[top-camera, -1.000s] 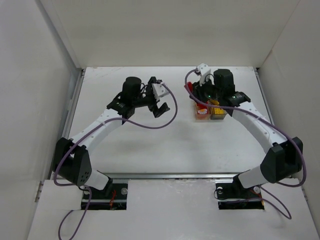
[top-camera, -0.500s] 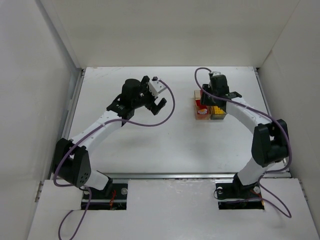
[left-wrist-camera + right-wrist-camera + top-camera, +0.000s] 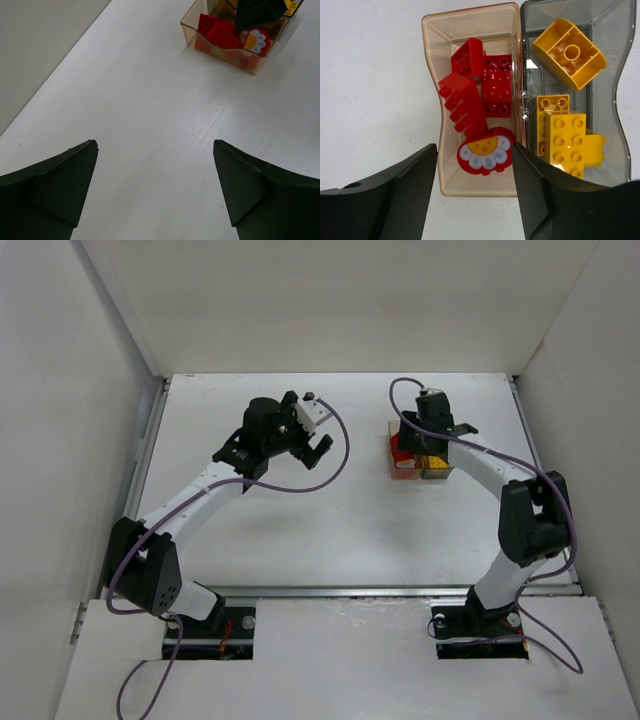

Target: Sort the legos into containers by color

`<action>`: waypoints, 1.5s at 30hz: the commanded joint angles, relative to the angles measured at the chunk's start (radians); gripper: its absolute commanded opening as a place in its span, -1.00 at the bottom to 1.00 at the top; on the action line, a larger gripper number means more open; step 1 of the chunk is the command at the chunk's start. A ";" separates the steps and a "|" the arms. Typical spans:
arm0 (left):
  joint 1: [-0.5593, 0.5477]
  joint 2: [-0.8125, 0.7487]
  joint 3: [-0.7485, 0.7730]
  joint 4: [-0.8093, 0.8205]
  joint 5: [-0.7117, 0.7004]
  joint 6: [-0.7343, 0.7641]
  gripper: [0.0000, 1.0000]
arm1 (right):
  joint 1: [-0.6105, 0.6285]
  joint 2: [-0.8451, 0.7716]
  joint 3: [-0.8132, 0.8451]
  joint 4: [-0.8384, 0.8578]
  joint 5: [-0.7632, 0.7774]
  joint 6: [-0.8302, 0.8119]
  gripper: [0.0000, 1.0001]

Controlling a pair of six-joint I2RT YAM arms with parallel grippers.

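Note:
The two joined containers stand at the back right: an amber bin (image 3: 402, 464) and a grey bin (image 3: 438, 468). In the right wrist view the amber bin (image 3: 431, 50) holds red legos: a brick (image 3: 495, 85), a comb-like piece (image 3: 465, 107) and a flower-faced piece (image 3: 485, 150). The grey bin (image 3: 607, 107) holds yellow legos: an arched piece (image 3: 569, 52) and stacked bricks (image 3: 565, 135). My right gripper (image 3: 475, 192) is open and empty, hovering over the amber bin's near end (image 3: 418, 443). My left gripper (image 3: 318, 448) is open and empty over bare table (image 3: 155, 145), well to the left of the bins.
The amber bin (image 3: 220, 50) shows at the top right of the left wrist view, with the right gripper's dark finger over it. White walls enclose the table on the left, back and right. Purple cables trail from both wrists.
The right arm has swung round and its gripper now points down over the bins. The left gripper has shifted slightly toward the back. The right arm has kept moving in the last half second.

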 commanded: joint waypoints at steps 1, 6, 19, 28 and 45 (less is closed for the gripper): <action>-0.004 -0.055 -0.002 0.055 -0.025 -0.014 1.00 | 0.001 -0.101 0.050 0.021 0.022 0.001 0.33; -0.004 -0.055 -0.035 0.140 -0.186 -0.069 1.00 | -0.048 -0.303 0.015 0.107 0.140 -0.024 0.60; 0.039 -0.118 -0.300 0.341 -0.826 -0.135 1.00 | -0.456 -0.610 -0.079 0.161 0.777 -0.108 1.00; 0.048 -0.152 -0.377 0.299 -0.812 -0.198 1.00 | -0.503 -0.757 -0.159 0.199 0.676 -0.148 1.00; 0.048 -0.170 -0.395 0.280 -0.749 -0.245 1.00 | -0.503 -0.875 -0.220 0.199 0.684 -0.028 1.00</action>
